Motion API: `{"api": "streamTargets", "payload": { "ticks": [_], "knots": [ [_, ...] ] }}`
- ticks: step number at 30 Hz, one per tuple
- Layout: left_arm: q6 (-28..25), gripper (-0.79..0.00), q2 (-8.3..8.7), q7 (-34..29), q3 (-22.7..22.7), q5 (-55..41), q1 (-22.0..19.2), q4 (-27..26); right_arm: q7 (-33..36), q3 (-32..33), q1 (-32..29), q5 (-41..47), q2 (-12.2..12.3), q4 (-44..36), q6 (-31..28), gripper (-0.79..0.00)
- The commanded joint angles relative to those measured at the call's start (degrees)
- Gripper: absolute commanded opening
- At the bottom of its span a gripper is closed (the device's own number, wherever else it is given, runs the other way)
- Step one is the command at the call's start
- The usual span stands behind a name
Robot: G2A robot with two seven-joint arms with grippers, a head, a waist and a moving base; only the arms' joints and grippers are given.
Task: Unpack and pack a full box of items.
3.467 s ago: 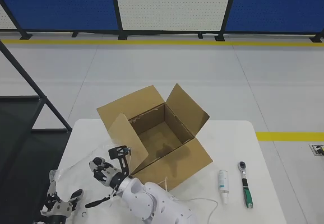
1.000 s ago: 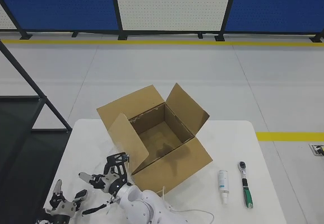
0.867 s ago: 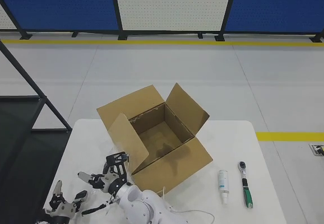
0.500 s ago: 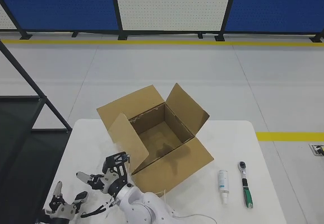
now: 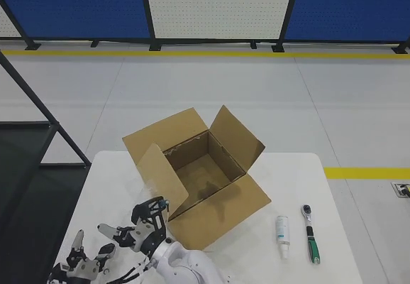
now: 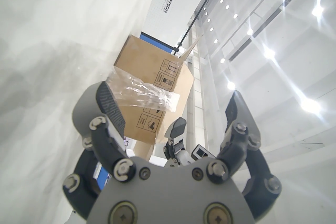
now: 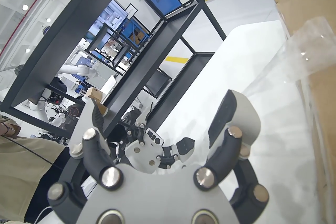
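At the near left corner of the white table (image 5: 311, 181), the left gripper (image 5: 91, 250) is hovering low with its jaws spread wide, grasping nothing. Just beside it, nearer the box, the right gripper (image 5: 135, 221) is also sitting released and empty. A crumpled sheet of clear plastic film (image 6: 141, 96) is lying on the tabletop between the grippers and the brown cardboard box (image 5: 223, 213), reaching up against the box's side. That box is standing mid-table with all its flaps folded out. To its right, a small white bottle (image 5: 282, 236) and a green-handled ratchet wrench (image 5: 309, 240) are lying side by side, apart from each other. A black metal rack (image 5: 20, 142) is standing left of the table.
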Motion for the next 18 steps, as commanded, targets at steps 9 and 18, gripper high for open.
{"api": "streamTargets", "payload": {
  "ticks": [9,18],
  "knots": [
    [-0.95,0.000,0.46,-6.28,0.83,4.36,0.96,-0.51,6.94,6.69,-8.40,-9.96,3.99,-17.51,-4.39,0.000],
    [-3.12,0.000,0.96,-11.64,1.18,8.26,2.50,-2.23,26.96,18.84,-15.24,-4.76,7.66,-35.85,-8.67,0.000]
  ]
}}
